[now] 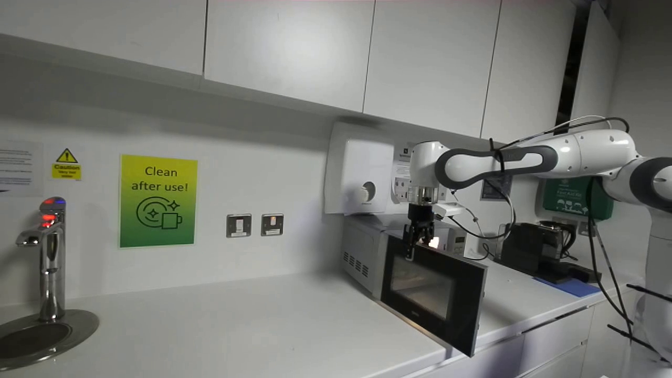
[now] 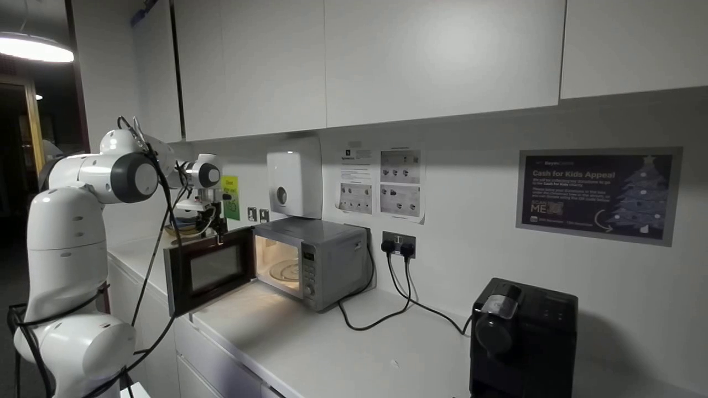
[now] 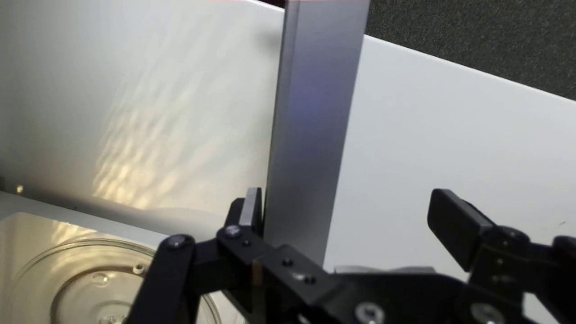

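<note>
Microwave door [image 1: 434, 298] stands wide open on its left-side hinge, upright over the counter [image 2: 354, 348], free end jutting past the counter's near edge. Hand [image 3: 346, 202] spread wide, gripping nothing; it straddles the door's top edge, somewhat nearer the hinge than the free end. Inner finger [image 3: 249, 209] right beside the door's inside face, can't tell if touching; outer finger [image 3: 454, 220] well apart from the door.

Handling, my read: stiff panel, probably middling weight, but the hinge carries it, so a light push should swing it. Won't bend. Glass face likely slippery, could crack if knocked hard. Best hold: top edge, out toward the free end for leverage; close to the hinge would need more force.

Looks: dark glossy front, rectangular see-through window, small pale mark below it, grey metallic-looking edge. Microwave body [image 2: 332, 260] grey, lit inside, glass turntable [image 2: 285, 271] showing.
</note>
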Robot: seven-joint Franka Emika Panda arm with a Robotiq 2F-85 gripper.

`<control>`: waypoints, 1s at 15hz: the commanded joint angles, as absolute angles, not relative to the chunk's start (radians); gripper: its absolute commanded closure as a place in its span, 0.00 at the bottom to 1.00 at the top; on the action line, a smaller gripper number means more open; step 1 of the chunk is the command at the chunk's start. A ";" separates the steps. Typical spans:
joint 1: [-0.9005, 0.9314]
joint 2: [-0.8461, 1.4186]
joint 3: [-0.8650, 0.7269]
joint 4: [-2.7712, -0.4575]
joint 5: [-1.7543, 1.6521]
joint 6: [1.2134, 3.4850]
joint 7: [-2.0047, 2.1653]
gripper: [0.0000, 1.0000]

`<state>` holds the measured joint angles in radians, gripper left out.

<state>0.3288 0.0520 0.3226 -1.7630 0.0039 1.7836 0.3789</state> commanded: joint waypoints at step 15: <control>0.361 0.095 0.323 -1.677 -0.038 1.789 0.438 0.00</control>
